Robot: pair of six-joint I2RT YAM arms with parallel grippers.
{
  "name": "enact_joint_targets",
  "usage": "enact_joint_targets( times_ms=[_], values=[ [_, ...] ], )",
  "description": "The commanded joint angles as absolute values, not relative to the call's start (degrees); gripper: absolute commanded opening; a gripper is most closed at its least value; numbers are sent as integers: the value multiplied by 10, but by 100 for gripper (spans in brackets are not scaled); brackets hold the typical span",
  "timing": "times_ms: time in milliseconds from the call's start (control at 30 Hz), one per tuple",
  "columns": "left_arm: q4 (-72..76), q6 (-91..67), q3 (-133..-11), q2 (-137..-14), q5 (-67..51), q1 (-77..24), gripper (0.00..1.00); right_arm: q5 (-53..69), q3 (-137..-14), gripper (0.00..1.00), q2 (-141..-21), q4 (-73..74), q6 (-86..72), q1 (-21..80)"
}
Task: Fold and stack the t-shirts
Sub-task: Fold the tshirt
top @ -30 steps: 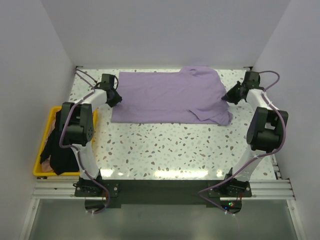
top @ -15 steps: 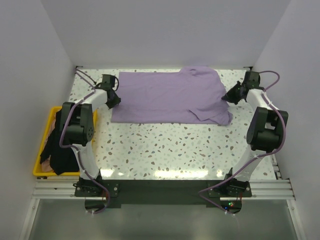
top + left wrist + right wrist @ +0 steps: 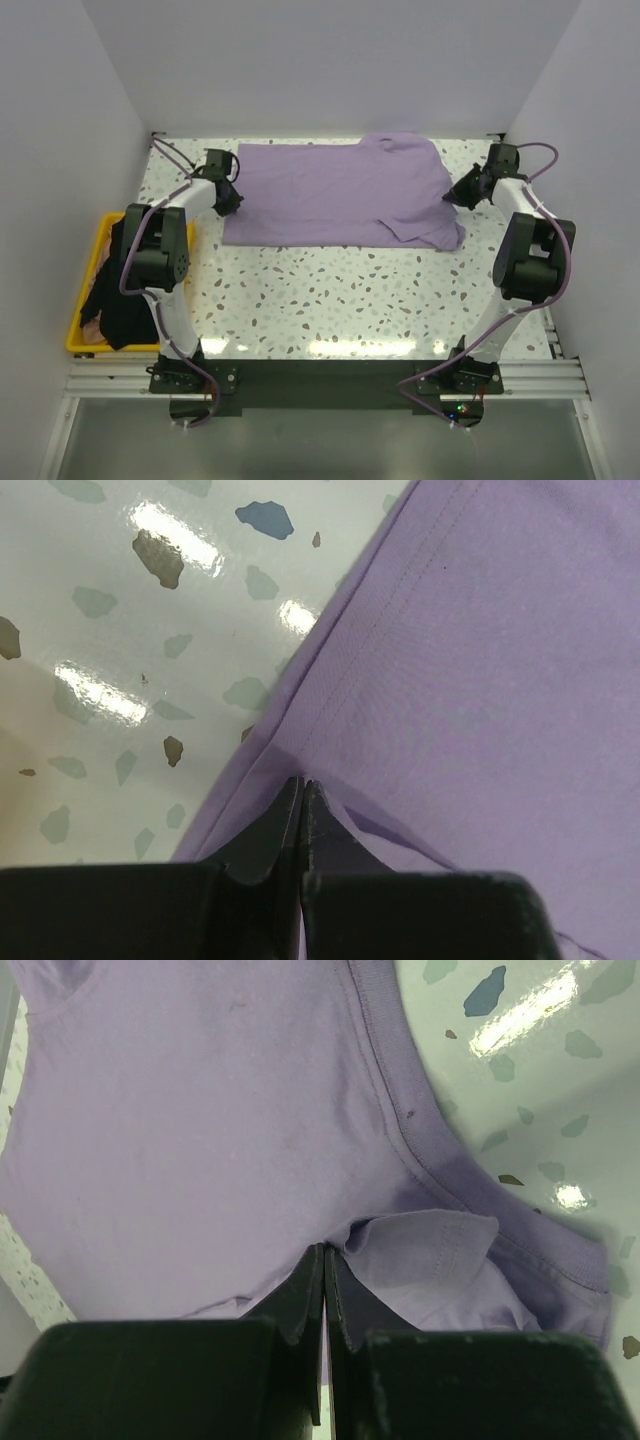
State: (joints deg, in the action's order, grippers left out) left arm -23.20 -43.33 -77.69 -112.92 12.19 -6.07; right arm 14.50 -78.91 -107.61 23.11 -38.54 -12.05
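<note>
The lavender t-shirt (image 3: 340, 195) lies folded and flat across the far part of the table. My left gripper (image 3: 234, 197) is shut on the shirt's left hem edge (image 3: 330, 670); its jaws meet on a pinch of fabric (image 3: 303, 782). My right gripper (image 3: 452, 195) is shut on the shirt's right side by the collar (image 3: 400, 1110), pinching a fold of cloth (image 3: 323, 1250). The black t-shirt (image 3: 118, 290) hangs crumpled in and over the yellow crate at the left.
The yellow crate (image 3: 84, 290) stands off the table's left edge. White walls close in the table at the back and sides. The speckled tabletop (image 3: 330, 290) stretches in front of the shirt to the arm bases.
My left gripper has crept slightly down and toward the shirt's edge. The shirt and right gripper have barely moved.
</note>
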Motion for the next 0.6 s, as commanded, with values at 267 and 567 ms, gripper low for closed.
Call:
enact_joint_targets(
  times_ms=[267,567],
  values=[
    [-222,-429,-761,-1060,153,-61,0,151,-805,0,-1055,233,-382,-123],
    [-224,-429,-746,-1041,156,-49,0,158,-823,0,-1049,238,-387,-123]
  ],
)
